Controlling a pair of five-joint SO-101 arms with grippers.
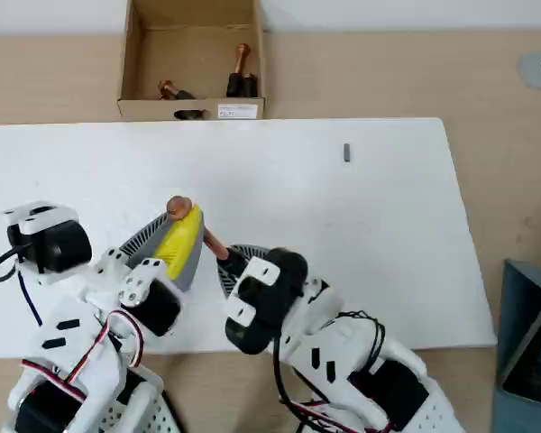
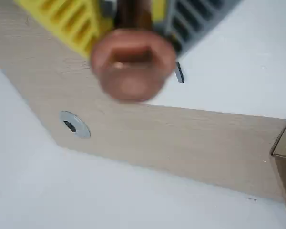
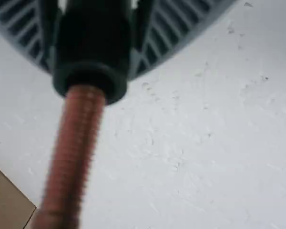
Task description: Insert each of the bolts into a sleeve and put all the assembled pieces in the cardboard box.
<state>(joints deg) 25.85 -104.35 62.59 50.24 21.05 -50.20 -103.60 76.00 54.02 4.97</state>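
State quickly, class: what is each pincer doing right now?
Left pincer: closed on the copper bolt, near its head.
Right pincer: closed on the black sleeve, with the bolt's thread in it.

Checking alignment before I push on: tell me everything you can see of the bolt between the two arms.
The bolt looks like copper-coloured metal, with a rounded head and a threaded shank. The left gripper is shut on it near the head. The shank slants across over the white mat to the right gripper, its end inside the black sleeve held there.
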